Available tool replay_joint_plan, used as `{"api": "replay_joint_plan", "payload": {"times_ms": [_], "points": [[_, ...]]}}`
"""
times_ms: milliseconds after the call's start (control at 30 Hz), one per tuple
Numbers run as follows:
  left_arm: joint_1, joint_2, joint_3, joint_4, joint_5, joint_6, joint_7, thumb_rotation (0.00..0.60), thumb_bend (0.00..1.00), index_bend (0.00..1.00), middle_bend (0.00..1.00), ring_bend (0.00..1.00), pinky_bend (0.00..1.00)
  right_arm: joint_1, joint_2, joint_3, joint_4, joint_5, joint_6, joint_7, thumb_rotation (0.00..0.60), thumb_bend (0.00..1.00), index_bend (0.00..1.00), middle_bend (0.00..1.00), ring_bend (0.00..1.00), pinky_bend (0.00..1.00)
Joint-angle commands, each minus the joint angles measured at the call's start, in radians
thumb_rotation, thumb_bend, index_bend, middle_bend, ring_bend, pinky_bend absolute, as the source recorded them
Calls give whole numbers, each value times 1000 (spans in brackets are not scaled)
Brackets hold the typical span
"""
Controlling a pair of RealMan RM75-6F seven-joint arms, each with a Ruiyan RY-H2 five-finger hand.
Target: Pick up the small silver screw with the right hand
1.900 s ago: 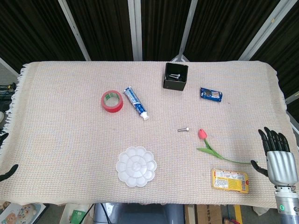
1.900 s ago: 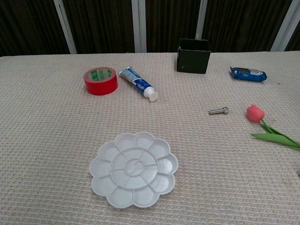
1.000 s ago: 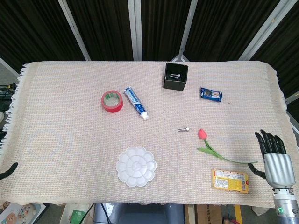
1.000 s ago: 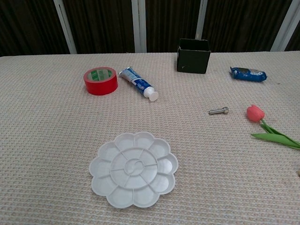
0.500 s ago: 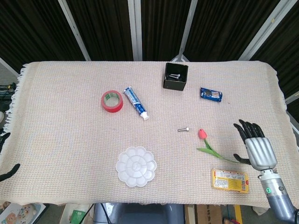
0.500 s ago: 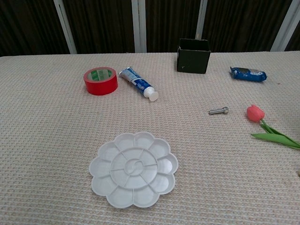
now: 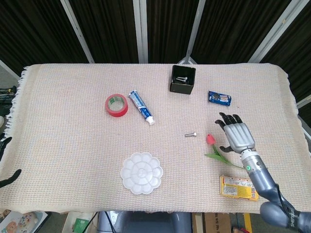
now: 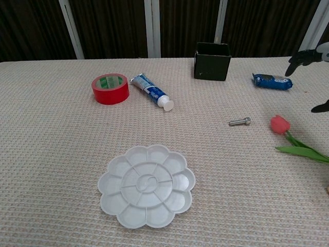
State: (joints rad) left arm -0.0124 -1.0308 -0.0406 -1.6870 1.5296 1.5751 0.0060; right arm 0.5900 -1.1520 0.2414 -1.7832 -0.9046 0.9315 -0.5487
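Observation:
The small silver screw (image 7: 190, 134) (image 8: 239, 122) lies flat on the woven cloth near the table's middle, just left of a pink tulip (image 7: 210, 139) (image 8: 280, 124). My right hand (image 7: 236, 134) hovers to the right of the tulip with fingers spread and nothing in it; the chest view catches only its dark fingertips (image 8: 302, 56) at the right edge. It is apart from the screw. My left hand (image 7: 6, 177) shows only as dark fingertips at the far left edge, off the table.
A black box (image 7: 182, 79) holding more screws stands at the back. A blue packet (image 7: 219, 98), red tape roll (image 7: 116, 105), toothpaste tube (image 7: 141, 107), white palette (image 7: 141, 173) and a yellow packet (image 7: 238, 188) also lie on the cloth.
My right hand has moved from the table's right front corner leftward and down over the cloth, toward the tulip and screw. The objects have not moved.

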Motion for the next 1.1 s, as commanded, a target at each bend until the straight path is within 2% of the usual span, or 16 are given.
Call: {"api": "replay_joint_plan", "payload": {"times_ms": [33, 267, 467, 1100], "points": [[-2, -2, 0, -1, -2, -4, 4, 600, 336, 101, 0, 0, 0, 104, -85, 1, 39, 162, -5, -127, 600, 199, 269, 68, 128, 87], [-10, -7, -12, 4, -26, -16, 5, 600, 336, 101, 0, 0, 0, 193, -180, 10, 90, 285, 46, -176, 600, 256, 363, 79, 151, 87], [-17, -15, -17, 7, -33, -22, 11, 600, 336, 101, 0, 0, 0, 254, -236, 2, 130, 364, 64, -217, 600, 295, 386, 81, 156, 97], [-19, -14, -24, 12, -48, -24, -3, 600, 336, 101, 0, 0, 0, 332, -357, -43, 252, 449, 56, -235, 600, 331, 405, 80, 158, 98]]}}
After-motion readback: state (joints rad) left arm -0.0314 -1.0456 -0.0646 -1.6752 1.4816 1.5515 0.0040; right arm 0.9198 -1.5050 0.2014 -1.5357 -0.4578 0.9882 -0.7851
